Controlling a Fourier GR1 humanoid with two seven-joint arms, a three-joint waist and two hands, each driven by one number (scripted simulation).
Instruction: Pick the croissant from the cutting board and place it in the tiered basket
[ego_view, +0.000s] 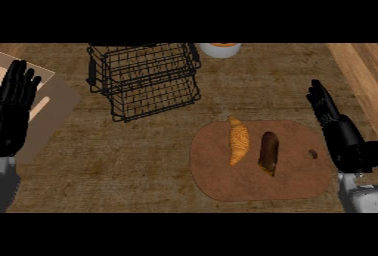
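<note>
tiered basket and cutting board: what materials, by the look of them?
Tiered basket: looks like black wire mesh, probably metal; the counter shows through its open grid. Cutting board: likely wood, matte reddish-brown, rounded with a small hole at one side; no grain visible, so it's uncertain.

The surface (111, 165) is a brown, rough-textured top with a paler wooden strip (362, 70) along its far right side. A black wire tiered basket (144, 80) stands on it toward the back left. A rounded brown cutting board (236, 185) lies flat on it right of centre, nearer the front. A white round container (220, 49) sits at the back edge, just beside the basket's right corner. A tan open box stands at the left edge.
</note>
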